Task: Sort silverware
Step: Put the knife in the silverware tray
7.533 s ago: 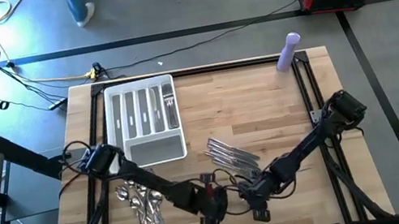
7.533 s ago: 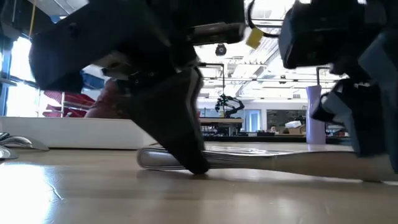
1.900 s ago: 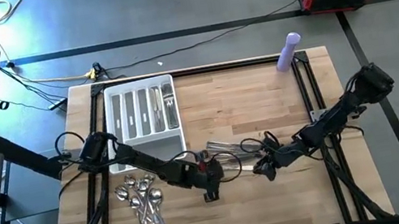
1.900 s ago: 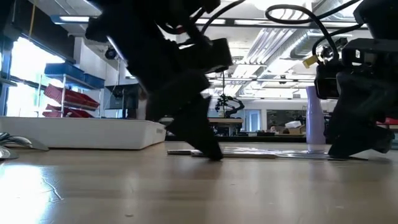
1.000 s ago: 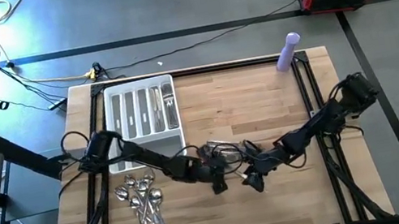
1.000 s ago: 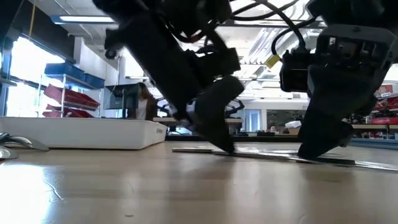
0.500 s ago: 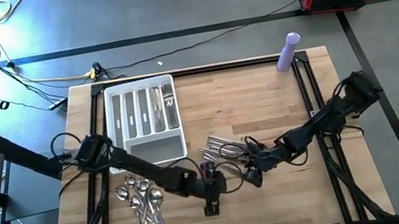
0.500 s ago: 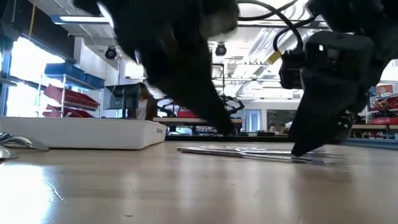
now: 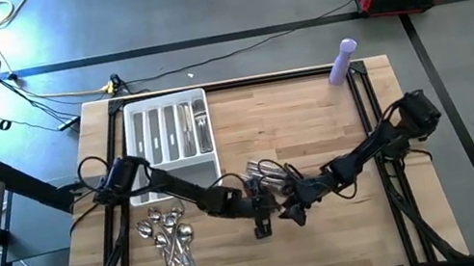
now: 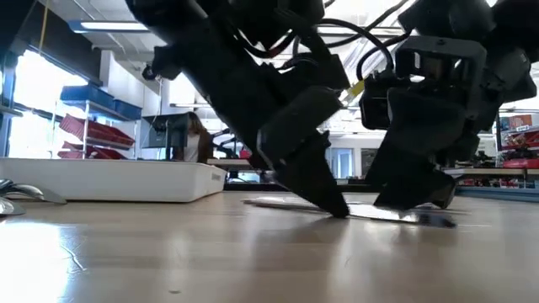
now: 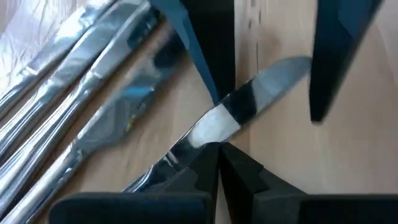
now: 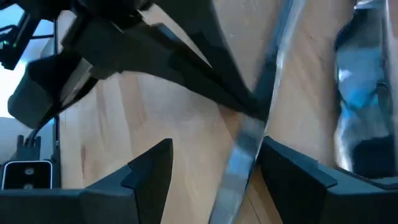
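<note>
Tabletop: left fingers [image 11: 219,163] pinch a knife [image 11: 249,106]; right fingers [image 12: 214,180] spread wide astride it

Even overhead light is cast across the table [image 9: 313,120]; glare is seen on the silverware [image 11: 93,93] (blurred in both wrist views).

No text, label, brand, number or sign could be read anywhere in these pictures, neither on the table nor in the room behind.
</note>
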{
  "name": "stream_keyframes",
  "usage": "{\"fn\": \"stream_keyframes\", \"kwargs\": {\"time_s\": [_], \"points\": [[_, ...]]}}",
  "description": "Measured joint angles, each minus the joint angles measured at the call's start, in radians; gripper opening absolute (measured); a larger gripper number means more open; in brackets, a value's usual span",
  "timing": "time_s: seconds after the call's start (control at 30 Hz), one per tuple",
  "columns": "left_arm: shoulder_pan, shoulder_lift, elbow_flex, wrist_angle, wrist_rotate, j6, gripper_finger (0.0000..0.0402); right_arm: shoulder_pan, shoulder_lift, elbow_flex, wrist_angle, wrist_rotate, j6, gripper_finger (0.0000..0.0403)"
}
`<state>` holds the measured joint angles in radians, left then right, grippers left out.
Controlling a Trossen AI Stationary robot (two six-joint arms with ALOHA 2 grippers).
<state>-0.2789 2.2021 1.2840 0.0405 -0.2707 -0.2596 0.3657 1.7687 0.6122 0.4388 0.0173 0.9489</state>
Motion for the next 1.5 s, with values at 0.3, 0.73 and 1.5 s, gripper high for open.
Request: {"fn": "stream_keyframes", "kwargs": {"time_s": [0.3,0.73,1.5], "points": [[0.0,0.015,-0.002,0.072,-0.021,-0.025,0.0,0.001,0.039,0.059,-0.074,-0.006,-0.039,0.0217],[-0.012,0.018,-0.007,0.131,-0.028,-0.07,0.0,0.0,0.037,0.096,-0.259,0.114,0.0,0.0015],[-0.108,-0.19,-0.004,-0.295,-0.176,0.115,0.0115,0.043,-0.007,0.192,-0.486,0.146,-0.273,0.0001]]}}
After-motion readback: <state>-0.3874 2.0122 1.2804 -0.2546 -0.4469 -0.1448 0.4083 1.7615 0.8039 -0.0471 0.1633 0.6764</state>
